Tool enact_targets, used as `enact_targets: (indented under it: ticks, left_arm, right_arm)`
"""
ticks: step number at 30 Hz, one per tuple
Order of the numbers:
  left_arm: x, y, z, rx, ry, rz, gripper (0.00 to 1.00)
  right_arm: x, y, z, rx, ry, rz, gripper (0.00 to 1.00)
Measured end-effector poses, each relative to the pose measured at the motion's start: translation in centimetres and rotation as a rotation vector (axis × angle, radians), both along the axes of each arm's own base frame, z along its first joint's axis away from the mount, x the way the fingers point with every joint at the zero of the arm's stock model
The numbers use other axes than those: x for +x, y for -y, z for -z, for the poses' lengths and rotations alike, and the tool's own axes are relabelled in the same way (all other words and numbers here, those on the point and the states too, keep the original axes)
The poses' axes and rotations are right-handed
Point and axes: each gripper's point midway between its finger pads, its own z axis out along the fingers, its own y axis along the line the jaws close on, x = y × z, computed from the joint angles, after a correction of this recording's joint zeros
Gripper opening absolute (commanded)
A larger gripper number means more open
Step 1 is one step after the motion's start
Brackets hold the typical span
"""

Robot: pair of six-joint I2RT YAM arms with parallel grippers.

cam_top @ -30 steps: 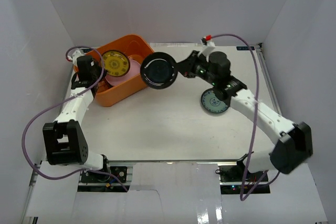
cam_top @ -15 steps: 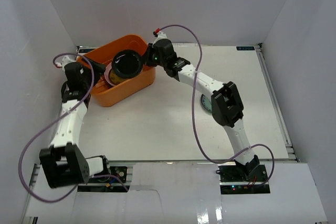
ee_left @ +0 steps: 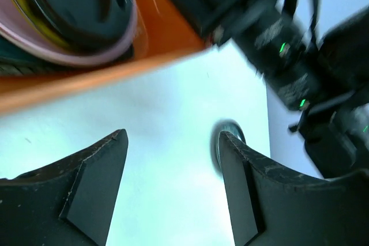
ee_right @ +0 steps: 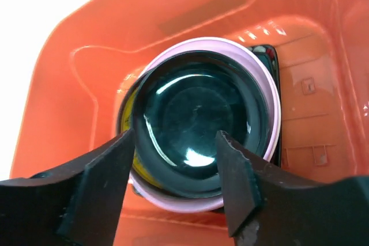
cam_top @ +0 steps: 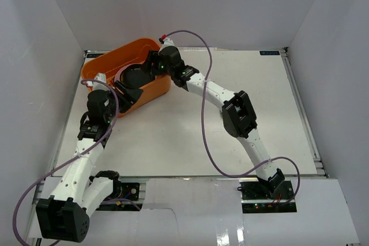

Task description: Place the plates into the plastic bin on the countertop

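with the glossy black round plate (ee_right: 199, 113) nested on the pink plate (ee_right: 272, 113) inside the orange plastic bin (ee_right: 75, 84), my right pincer (ee_right: 175, 134) hangs spread wide and empty above it, so i'd rise straight up, clear of the rim.

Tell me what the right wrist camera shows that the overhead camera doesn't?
Only the right wrist view shows the stack up close: the glossy black plate resting in the pink plate, the right gripper open above it. Only the overhead view shows the left gripper beside the orange bin. Both show the orange bin holding the glossy black plate.
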Motion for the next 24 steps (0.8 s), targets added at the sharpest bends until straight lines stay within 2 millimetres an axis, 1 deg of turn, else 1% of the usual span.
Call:
enact_targets:
  ticks: [2, 3, 4, 5, 6, 7, 8, 9, 10, 12, 13, 14, 15, 16, 17, 19, 20, 21, 23, 24]
  left_arm:
    - [-0.9, 2.1, 0.9, -0.016, -0.03, 0.065, 0.74]
    - [-1.4, 3.8, 1.2, -0.02, -0.044, 0.108, 0.74]
    - [-1.8, 5.8, 1.5, -0.019, -0.053, 0.157, 0.74]
    - [-2.4, 7.9, 1.8, -0.016, -0.064, 0.216, 0.74]
    - [-3.0, 10.4, 2.4, -0.01, -0.086, 0.28, 0.74]
    - [-3.9, 13.2, 3.2, 0.003, -0.11, 0.348, 0.75]
    - [-4.2, 15.0, 3.8, 0.018, -0.128, 0.382, 0.75]
    - [-4.8, 17.1, 4.7, 0.033, -0.152, 0.425, 0.75]
    - [-5.1, 19.2, 5.8, 0.053, -0.173, 0.459, 0.74]
    - [-5.1, 22.6, 7.4, 0.08, -0.204, 0.493, 0.74]
    - [-4.8, 24.2, 8.5, 0.094, -0.219, 0.5, 0.74]
    - [-4.3, 25.5, 9.4, 0.104, -0.229, 0.503, 0.74]
    - [-3.9, 26.7, 10.4, 0.112, -0.24, 0.505, 0.74]
    - [-3.6, 27.9, 11.7, 0.12, -0.257, 0.505, 0.73]
    - [-3.1, 29.0, 12.9, 0.127, -0.274, 0.504, 0.72]
    - [-2.2, 30.9, 15.3, 0.134, -0.308, 0.499, 0.7]
    - [-1.5, 31.8, 16.7, 0.136, -0.324, 0.494, 0.68]
    - [-0.9, 32.7, 17.9, 0.135, -0.336, 0.489, 0.62]
    - [0.1, 33.9, 20.0, 0.126, -0.356, 0.473, 0.54]
    - [0.7, 34.7, 20.0, 0.106, -0.343, 0.472, 0.5]
  right_arm:
    - [-0.4, 0.9, -1.2, 0.001, 0.01, 0.002, 0.61]
    - [-0.8, 1.9, -1.7, -0.005, 0.016, 0.007, 0.55]
    - [-1.4, 3.5, -2.3, -0.027, 0.012, 0.016, 0.47]
    - [-2.1, 5.3, -3.6, -0.035, 0.018, 0.029, 0.3]
    - [-2.7, 7.3, -4.9, -0.043, 0.036, 0.043, 0.19]
    - [-3.3, 9.6, -6.5, -0.041, 0.058, 0.065, 0.1]
    - [-4.3, 12.6, -8.5, -0.035, 0.083, 0.095, 0.08]
    - [-5.3, 15.5, -10.2, -0.02, 0.114, 0.13, 0.08]
    - [-6.7, 19.1, -11.7, -0.008, 0.144, 0.173, 0.08]
    - [-9.4, 25.9, -14.8, 0.031, 0.222, 0.273, 0.08]
    - [-10.8, 28.8, -15.8, 0.051, 0.263, 0.323, 0.08]
    - [-12.8, 31.5, -16.5, 0.071, 0.305, 0.367, 0.11]
    - [-14.4, 33.2, -16.0, 0.074, 0.318, 0.393, 0.14]
    - [-16.3, 34.6, -16.0, 0.088, 0.346, 0.407, 0.16]
    - [-18.0, 35.4, -15.6, 0.097, 0.367, 0.406, 0.21]
    - [-20.3, 36.6, -13.2, 0.079, 0.357, 0.406, 0.25]
    - [-21.2, 37.1, -11.5, 0.061, 0.337, 0.404, 0.27]
    - [-21.8, 37.4, -9.8, 0.038, 0.307, 0.402, 0.27]
    - [-23.3, 38.2, -6.8, -0.001, 0.255, 0.397, 0.27]
    - [-23.9, 38.4, -5.7, -0.014, 0.236, 0.394, 0.27]
